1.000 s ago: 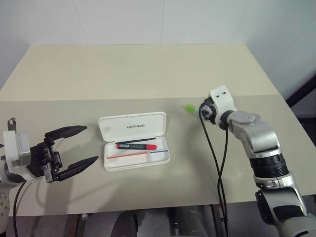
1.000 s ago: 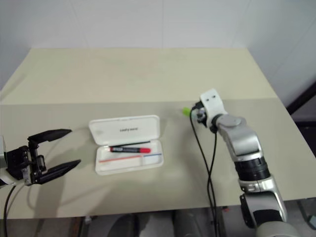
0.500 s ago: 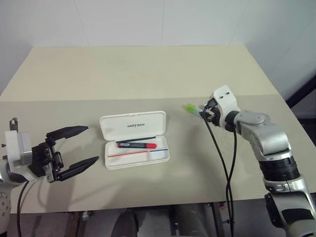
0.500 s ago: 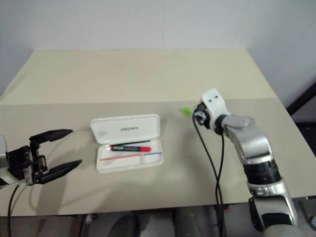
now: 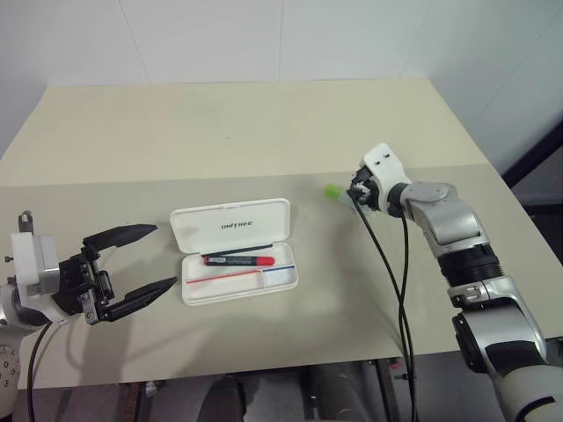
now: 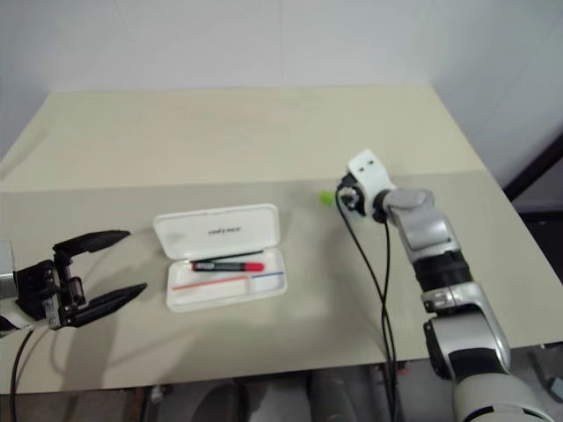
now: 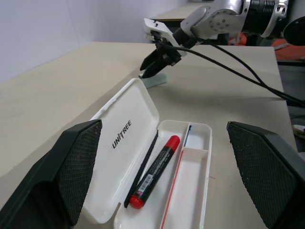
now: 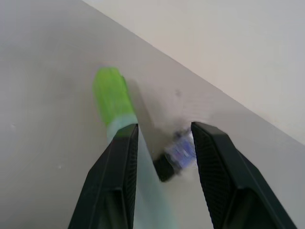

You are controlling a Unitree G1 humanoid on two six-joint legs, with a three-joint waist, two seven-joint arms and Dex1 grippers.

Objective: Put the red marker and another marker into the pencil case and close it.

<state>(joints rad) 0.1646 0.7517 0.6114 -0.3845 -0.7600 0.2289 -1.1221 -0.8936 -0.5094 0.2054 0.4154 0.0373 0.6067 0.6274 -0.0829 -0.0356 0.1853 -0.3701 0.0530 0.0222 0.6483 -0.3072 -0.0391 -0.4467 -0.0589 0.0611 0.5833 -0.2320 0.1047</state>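
Note:
The white pencil case (image 5: 230,224) lies open on the table, its lid laid back. The red marker (image 5: 242,260) rests inside its tray (image 7: 195,167). A light-green highlighter (image 5: 333,190) lies on the table right of the case, pale end towards my right gripper (image 5: 356,198). That gripper is tilted down at it with fingers apart. In the right wrist view the highlighter (image 8: 112,98) runs under one finger's tip and down between the two. My left gripper (image 5: 164,256) hovers wide open left of the case, holding nothing.
A thin black stick (image 7: 141,164) lies beside the red marker in the case. A small blurred dark thing (image 8: 176,155) shows between my right gripper's fingers. A black cable (image 5: 391,272) hangs from the right wrist. The beige table (image 5: 220,132) stretches far behind.
My right arm has stretched forward and sunk a little, bringing the gripper's tips closer to the highlighter's pale end. The highlighter, case and left gripper have stayed put; the camera shifted slightly.

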